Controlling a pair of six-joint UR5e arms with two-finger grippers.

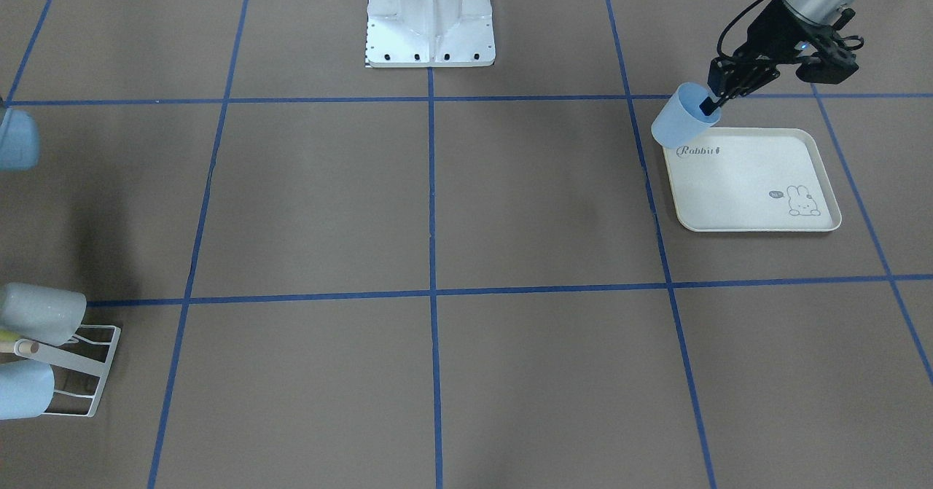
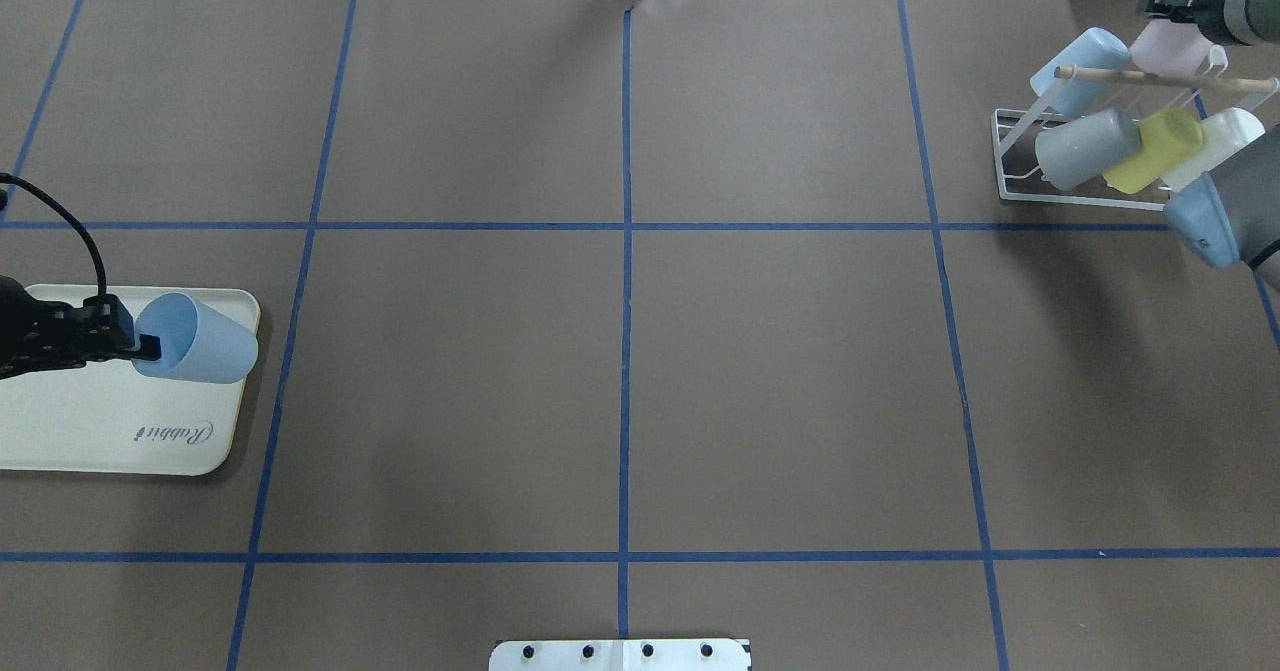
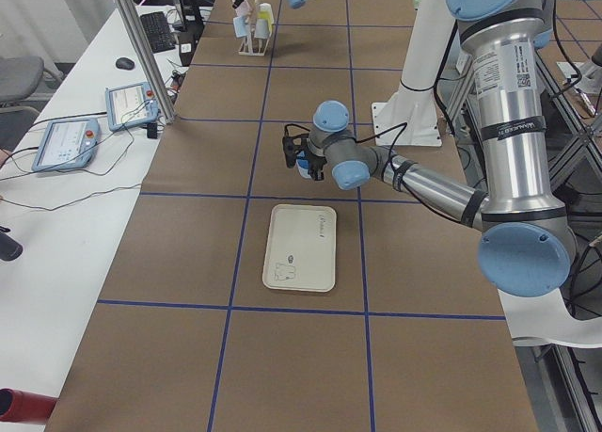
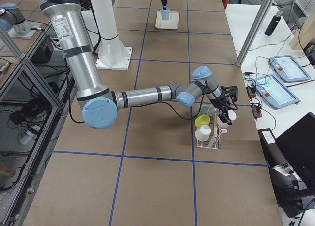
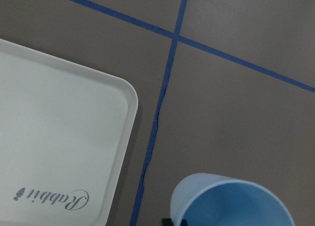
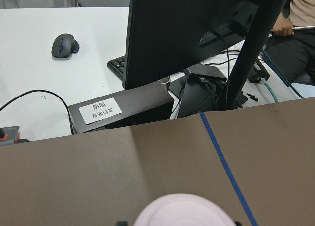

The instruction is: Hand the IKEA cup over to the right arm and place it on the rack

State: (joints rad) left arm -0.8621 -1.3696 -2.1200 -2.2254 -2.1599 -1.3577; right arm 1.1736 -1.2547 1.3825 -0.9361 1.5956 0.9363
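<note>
My left gripper [image 1: 711, 103] is shut on the rim of a light blue IKEA cup [image 1: 681, 119]. It holds the cup tilted above the corner of the cream rabbit tray [image 1: 751, 183]. In the overhead view the cup [image 2: 195, 339] points right from the gripper [image 2: 145, 346], and its rim shows in the left wrist view [image 5: 231, 201]. The right arm [image 2: 1235, 211] reaches to the white wire rack [image 2: 1010, 166]. My right gripper [image 2: 1178, 1] stands at the rack's far end, jaws spread on either side of a pink cup [image 6: 184, 211].
The rack [image 1: 95, 372] carries several cups: blue [image 2: 1078, 66], grey [image 2: 1085, 146], yellow [image 2: 1160, 151], white [image 2: 1215, 141] and pink [image 2: 1165, 46]. The robot base [image 1: 430, 15] stands at the table's edge. Blue tape lines grid the brown table. Monitors and cables lie beyond the far edge.
</note>
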